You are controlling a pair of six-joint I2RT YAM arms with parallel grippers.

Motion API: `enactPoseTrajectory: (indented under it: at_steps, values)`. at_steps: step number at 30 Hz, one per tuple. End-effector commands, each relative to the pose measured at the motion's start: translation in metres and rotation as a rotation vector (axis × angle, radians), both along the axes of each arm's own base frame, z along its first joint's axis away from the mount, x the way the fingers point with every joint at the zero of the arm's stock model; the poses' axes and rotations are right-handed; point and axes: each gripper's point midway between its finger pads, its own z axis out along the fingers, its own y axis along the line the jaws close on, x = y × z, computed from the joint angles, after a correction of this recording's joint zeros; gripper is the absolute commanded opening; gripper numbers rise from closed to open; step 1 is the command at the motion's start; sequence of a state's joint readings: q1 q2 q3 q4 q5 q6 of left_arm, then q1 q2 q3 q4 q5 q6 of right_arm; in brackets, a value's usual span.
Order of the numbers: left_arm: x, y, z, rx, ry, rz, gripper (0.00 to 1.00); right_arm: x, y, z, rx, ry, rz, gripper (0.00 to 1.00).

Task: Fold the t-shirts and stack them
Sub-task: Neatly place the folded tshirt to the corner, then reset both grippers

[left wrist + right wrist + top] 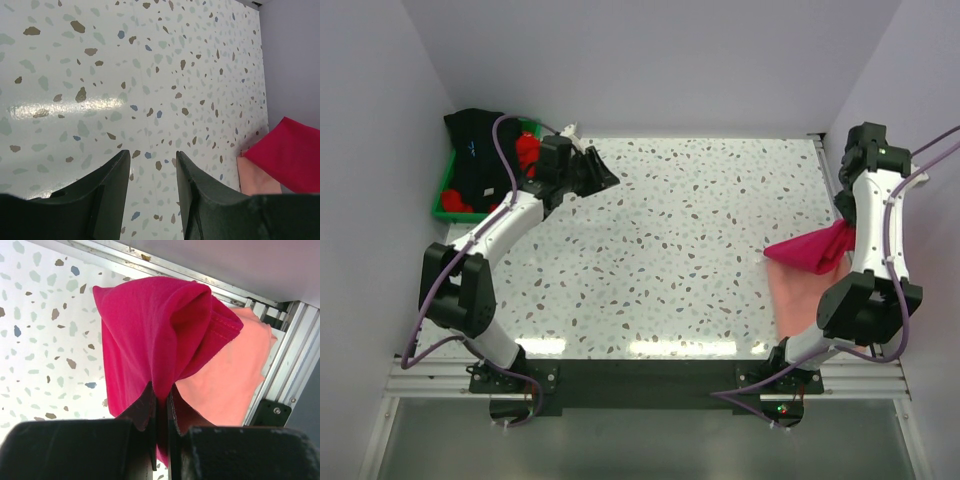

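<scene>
- A small pale mark on the black shirt (475,150), draped over the green tray (442,200) in the upper left, is too small for me to read.
- A bright red shirt (527,150) lies bunched beside it in the tray.
- My left gripper (610,180) hangs over the table (670,250) near the tray, jaws well apart with nothing between them.
- My right gripper (161,405) is pinched tight on a fold of the crimson-pink shirt (150,325), held up at the right edge.
- The salmon-pink shirt (800,300) lies flat beneath it, at lower right.
- The table is white and speckled, with a metal rail (290,340) on its right side and plain pale walls (650,60) around it.
</scene>
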State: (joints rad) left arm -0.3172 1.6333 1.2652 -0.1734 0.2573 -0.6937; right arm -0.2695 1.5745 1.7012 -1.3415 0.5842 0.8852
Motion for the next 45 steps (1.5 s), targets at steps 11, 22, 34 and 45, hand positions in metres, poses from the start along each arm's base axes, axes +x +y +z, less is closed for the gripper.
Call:
enactPoseTrajectory:
  at_steps: [11, 22, 34, 45]
  values:
    - [-0.004, -0.003, 0.016, -0.015, -0.063, -0.03, 0.47, -0.052, 0.0, 0.017, -0.063, 0.041, -0.043, 0.0]
    - [-0.02, -0.01, 0.003, -0.041, -0.046, -0.058, 0.47, -0.102, 0.011, -0.017, -0.038, 0.14, -0.033, 0.9]
    - [-0.035, -0.008, -0.001, -0.051, -0.049, -0.067, 0.47, -0.071, 0.044, -0.01, 0.065, -0.111, 0.262, 0.99]
    - [-0.064, 0.005, 0.008, -0.054, -0.089, -0.057, 0.49, -0.012, 0.143, -0.011, 0.169, -0.393, 0.699, 0.99]
